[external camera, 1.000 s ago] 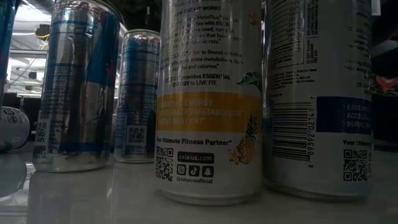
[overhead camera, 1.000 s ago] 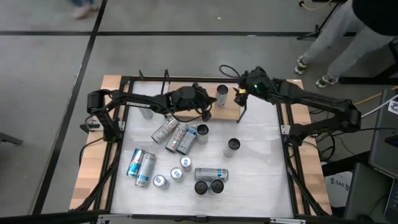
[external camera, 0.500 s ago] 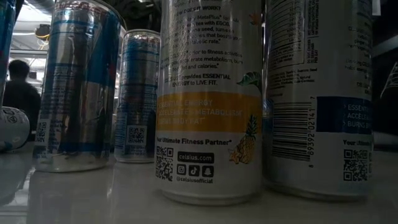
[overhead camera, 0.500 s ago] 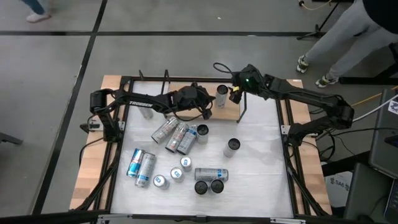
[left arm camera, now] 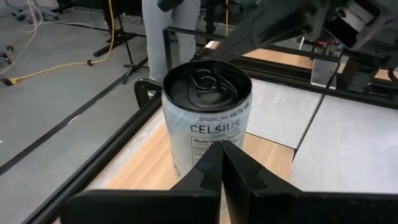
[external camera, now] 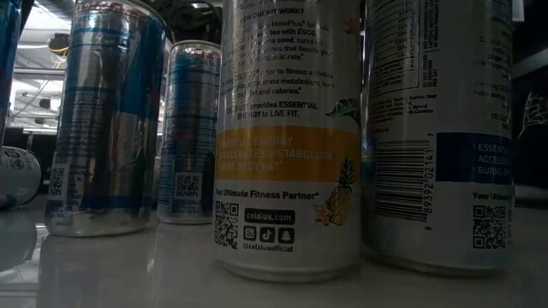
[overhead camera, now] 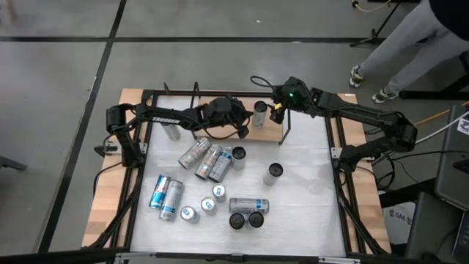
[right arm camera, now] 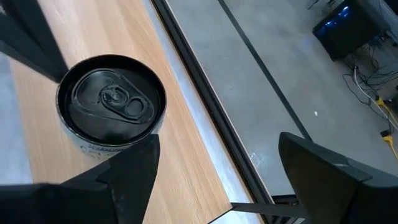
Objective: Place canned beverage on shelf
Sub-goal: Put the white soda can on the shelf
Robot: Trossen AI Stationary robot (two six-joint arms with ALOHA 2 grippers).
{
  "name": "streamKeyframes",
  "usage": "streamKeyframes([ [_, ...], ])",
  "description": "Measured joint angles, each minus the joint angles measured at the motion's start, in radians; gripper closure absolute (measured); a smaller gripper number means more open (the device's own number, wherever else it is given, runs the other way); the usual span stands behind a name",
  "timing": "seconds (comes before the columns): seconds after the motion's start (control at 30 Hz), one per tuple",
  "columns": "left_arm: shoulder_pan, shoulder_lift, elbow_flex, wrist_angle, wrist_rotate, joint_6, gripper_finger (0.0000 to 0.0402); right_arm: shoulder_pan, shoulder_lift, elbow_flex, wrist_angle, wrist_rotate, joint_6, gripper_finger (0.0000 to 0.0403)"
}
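A white Celsius can [overhead camera: 260, 111] with a black top stands upright on its base on the shelf's wooden board [left arm camera: 273, 155] at the table's far edge. It also shows in the right wrist view [right arm camera: 112, 102]. My left gripper [overhead camera: 243, 123] is shut, its tips [left arm camera: 221, 149] level at the can's lower side wall, on the can's left. My right gripper [overhead camera: 275, 111] is open above the shelf's board [right arm camera: 186, 124], just right of the can, which is beside one finger and not between the two. My left gripper's shut fingertips [left arm camera: 214, 158] point level at the can's lower side wall [left arm camera: 186, 149] from the table's left. I cannot tell whether they touch it. The can stands upright on the board.
Several cans lie or stand on the white table: a lying cluster [overhead camera: 209, 158], one upright [overhead camera: 273, 172], a group near the front [overhead camera: 248, 213], blue ones [overhead camera: 165, 194], one at the far left [overhead camera: 170, 130]. The shelf's black rod frame [overhead camera: 284, 128] stands beside my right gripper. A person [overhead camera: 410, 37] stands beyond the far right corner.
My right gripper has moved toward the table's left, closing in on the can on the shelf, and then held there. The can has stayed upright in place.
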Motion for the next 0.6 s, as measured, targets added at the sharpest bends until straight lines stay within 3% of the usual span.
streamKeyframes([
  [0.6, 0.053, 0.0, -0.001, 0.021, -0.027, 0.001, 0.0401, 0.0, 0.0, 0.0, -0.001, -0.143, 0.0, 0.0081],
])
